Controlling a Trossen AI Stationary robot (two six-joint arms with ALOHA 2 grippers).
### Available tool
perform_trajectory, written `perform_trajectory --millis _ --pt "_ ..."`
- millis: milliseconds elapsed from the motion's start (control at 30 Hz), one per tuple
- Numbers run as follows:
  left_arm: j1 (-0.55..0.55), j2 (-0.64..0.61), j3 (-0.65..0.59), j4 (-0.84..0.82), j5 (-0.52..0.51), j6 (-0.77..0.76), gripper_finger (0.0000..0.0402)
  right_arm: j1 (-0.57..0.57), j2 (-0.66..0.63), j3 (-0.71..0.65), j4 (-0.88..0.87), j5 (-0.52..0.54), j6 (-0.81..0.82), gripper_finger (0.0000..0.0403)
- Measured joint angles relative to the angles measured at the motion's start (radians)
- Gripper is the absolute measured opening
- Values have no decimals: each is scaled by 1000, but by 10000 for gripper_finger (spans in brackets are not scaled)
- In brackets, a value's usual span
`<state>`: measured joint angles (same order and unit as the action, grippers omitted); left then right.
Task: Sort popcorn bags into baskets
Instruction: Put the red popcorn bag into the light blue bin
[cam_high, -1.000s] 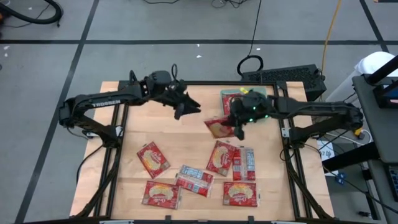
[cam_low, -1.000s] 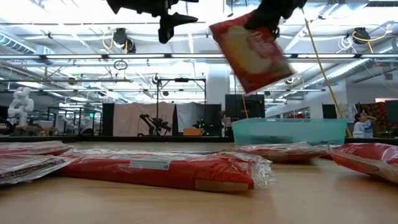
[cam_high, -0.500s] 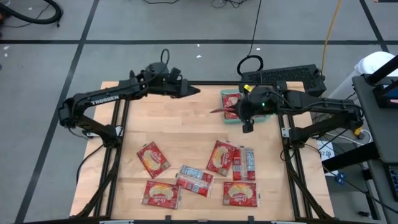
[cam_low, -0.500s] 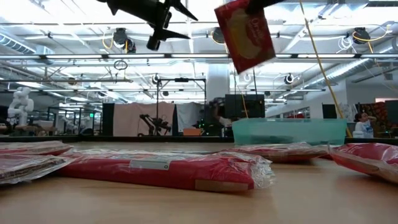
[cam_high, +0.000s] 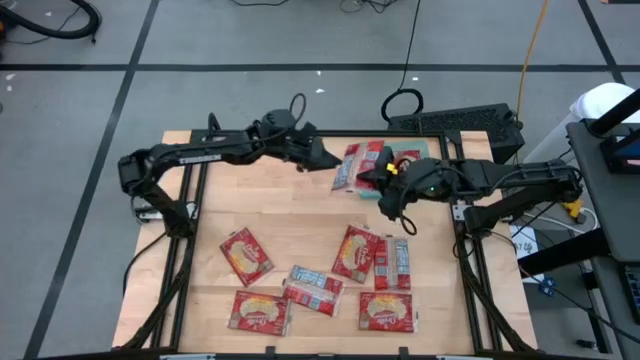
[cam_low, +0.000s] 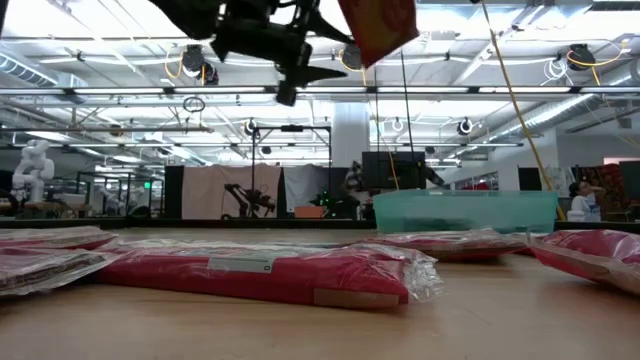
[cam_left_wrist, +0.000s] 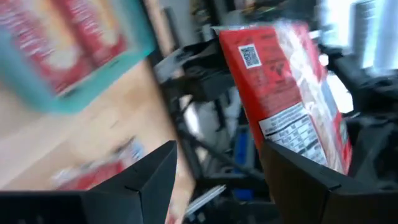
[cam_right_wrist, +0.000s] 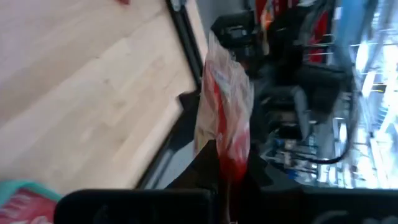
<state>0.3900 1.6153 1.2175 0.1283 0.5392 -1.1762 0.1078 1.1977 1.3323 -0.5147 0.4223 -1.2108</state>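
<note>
- Red popcorn bag (cam_high: 358, 165), back face with barcode and print showing, hangs in the air above the far middle of the wooden table (cam_high: 250, 200), just left of the teal basket (cam_high: 425, 148)
- Right gripper (cam_high: 375, 172) is clamped on that bag by one edge; in the right wrist view the bag (cam_right_wrist: 224, 118) stands edge-on out of the closed fingers
- Left gripper (cam_high: 325, 161) sits just left of the held bag at the far edge, its fingers (cam_left_wrist: 155, 180) spread apart with nothing between them; the bag (cam_left_wrist: 280, 93) shows just past them, apart from both
- Basket lies at the far right of the table and holds at least one red packet (cam_high: 400, 158)
- Six more packets lie flat on the near half: one near left (cam_high: 246, 254), one at the near edge (cam_high: 259, 313), a red-and-silver back (cam_high: 313, 287), one in the middle (cam_high: 355, 252), one narrow back (cam_high: 392, 263) just right of it, one near right (cam_high: 386, 312)
- Low view shows the held bag (cam_low: 380, 25) high at the top, the basket (cam_low: 465, 210) far behind the lying packets
</note>
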Motion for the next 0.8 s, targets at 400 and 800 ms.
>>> perform_trajectory --millis 400,800 --pt "-13 106 -1 382 19 -142 234 -1 0 1 18 5 -63 9" --pt "41 104 0 463 166 -195 235 -1 1 0 29 48 -111 9"
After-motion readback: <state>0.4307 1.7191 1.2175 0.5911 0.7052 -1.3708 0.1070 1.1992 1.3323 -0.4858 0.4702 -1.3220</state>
